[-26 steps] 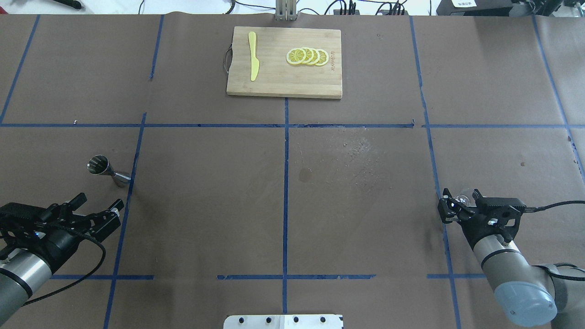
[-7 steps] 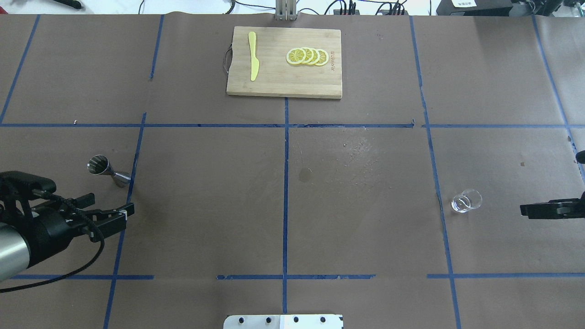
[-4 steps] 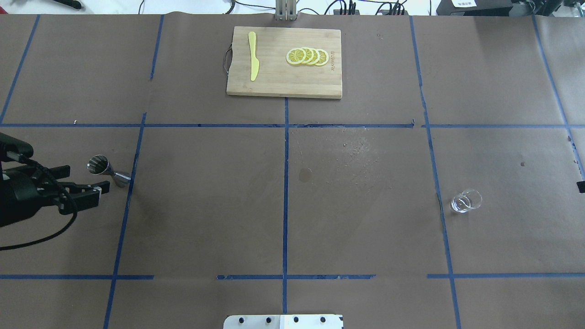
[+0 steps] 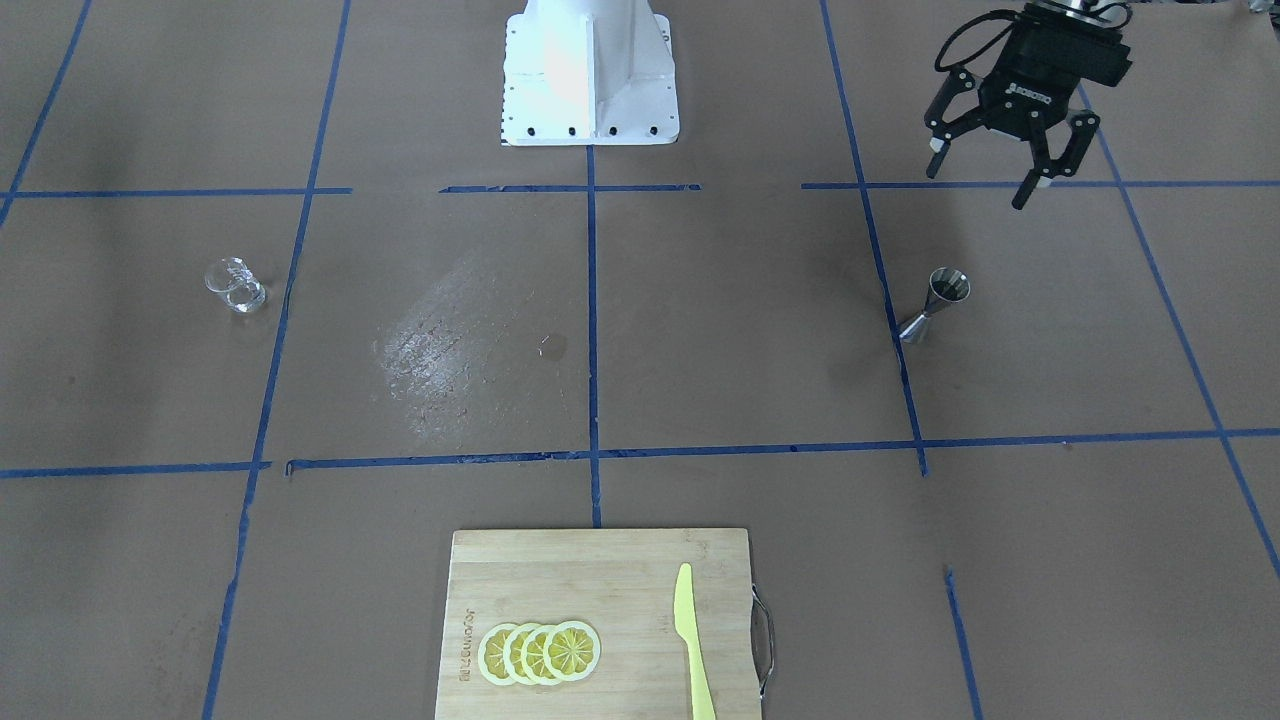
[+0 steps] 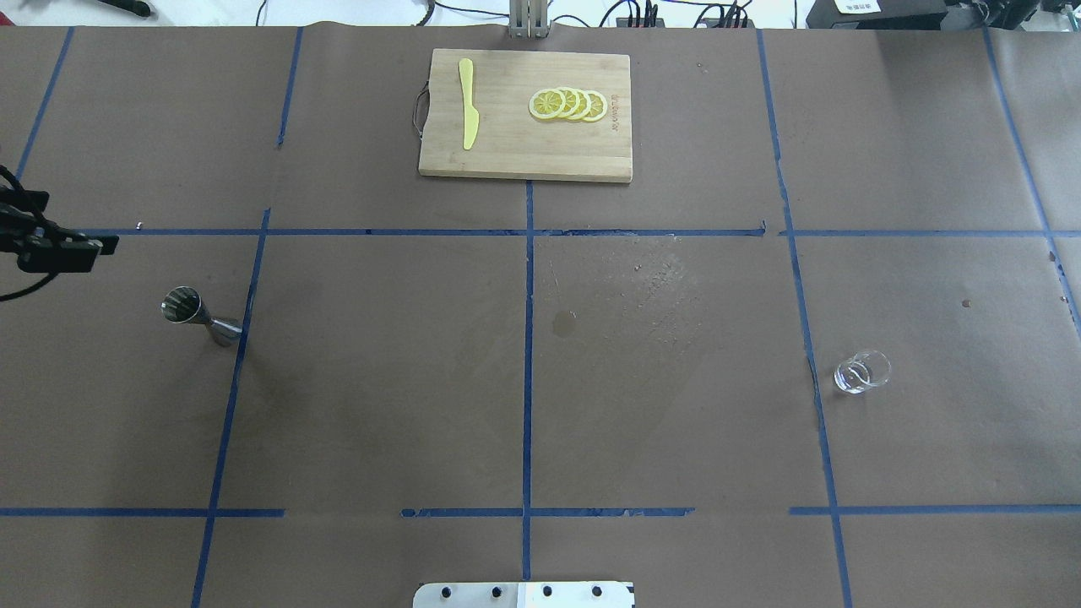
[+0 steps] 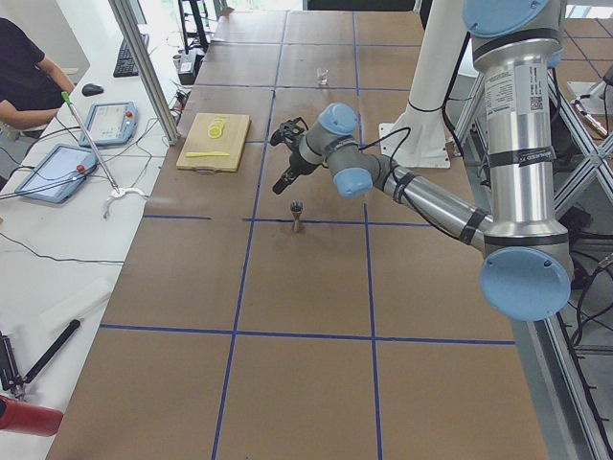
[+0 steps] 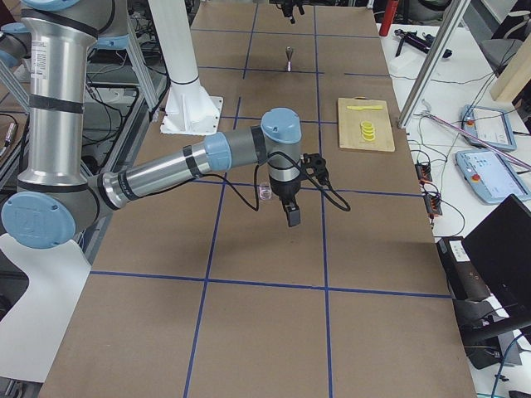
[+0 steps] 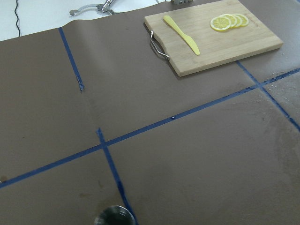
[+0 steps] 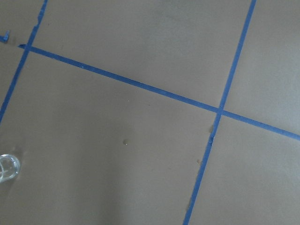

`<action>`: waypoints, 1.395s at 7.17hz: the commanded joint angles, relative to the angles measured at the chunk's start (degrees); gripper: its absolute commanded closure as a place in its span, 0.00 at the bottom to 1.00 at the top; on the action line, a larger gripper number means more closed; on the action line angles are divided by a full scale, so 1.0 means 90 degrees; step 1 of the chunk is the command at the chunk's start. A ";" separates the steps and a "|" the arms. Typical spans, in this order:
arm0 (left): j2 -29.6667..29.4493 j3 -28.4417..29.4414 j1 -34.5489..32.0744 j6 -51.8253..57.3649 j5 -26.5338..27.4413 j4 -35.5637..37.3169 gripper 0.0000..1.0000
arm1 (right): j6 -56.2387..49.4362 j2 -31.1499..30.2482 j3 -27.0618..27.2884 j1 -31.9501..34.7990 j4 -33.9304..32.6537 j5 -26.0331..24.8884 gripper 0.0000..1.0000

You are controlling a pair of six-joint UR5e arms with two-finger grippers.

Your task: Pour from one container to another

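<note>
A steel jigger (image 4: pixel 935 303) stands upright on the brown table cover, also seen in the overhead view (image 5: pixel 198 314); its rim (image 8: pixel 115 217) shows at the bottom of the left wrist view. My left gripper (image 4: pixel 982 182) hangs open and empty, raised and back from the jigger toward the robot's side. A small clear glass (image 5: pixel 861 371) stands alone on the other side, and its edge (image 9: pixel 7 168) shows in the right wrist view. My right gripper (image 7: pixel 292 217) appears only in the exterior right view, raised high and well away from the glass (image 7: pixel 265 192); I cannot tell whether it is open or shut.
A wooden cutting board (image 5: pixel 507 152) at the far middle carries lemon slices (image 5: pixel 567 105) and a yellow knife (image 5: pixel 467 103). A dried spill mark (image 5: pixel 659 279) lies mid-table. The robot base (image 4: pixel 588 70) stands at the near edge. A person (image 6: pixel 24 81) sits beyond the table.
My right gripper, at the glass at first, has pulled away and left the overhead view; the glass stays put. My left gripper swung from beside the jigger to the far left edge.
</note>
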 commanded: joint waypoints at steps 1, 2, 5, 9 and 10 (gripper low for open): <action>-0.0764 0.1033 -0.1307 0.1821 -0.0807 0.1111 0.00 | -0.0686 0.0228 -0.0861 0.0621 -0.0172 0.0666 0.00; -0.1009 0.1502 -0.1854 0.2514 -0.1196 0.1667 0.00 | -0.0688 0.0160 -0.0893 0.0701 -0.0181 0.0776 0.00; -0.1130 0.1927 -0.2863 0.3400 -0.1903 0.3077 0.00 | -0.0561 0.0091 -0.0835 0.0712 -0.0142 0.0651 0.00; -0.0182 0.2929 -0.3090 0.3527 -0.2431 0.2171 0.00 | -0.0542 -0.0113 -0.1254 0.0702 -0.0142 0.0386 0.00; -0.0327 0.3068 -0.3071 0.3507 -0.2392 0.2219 0.00 | -0.0532 -0.0065 -0.1303 0.0702 -0.0142 0.0387 0.00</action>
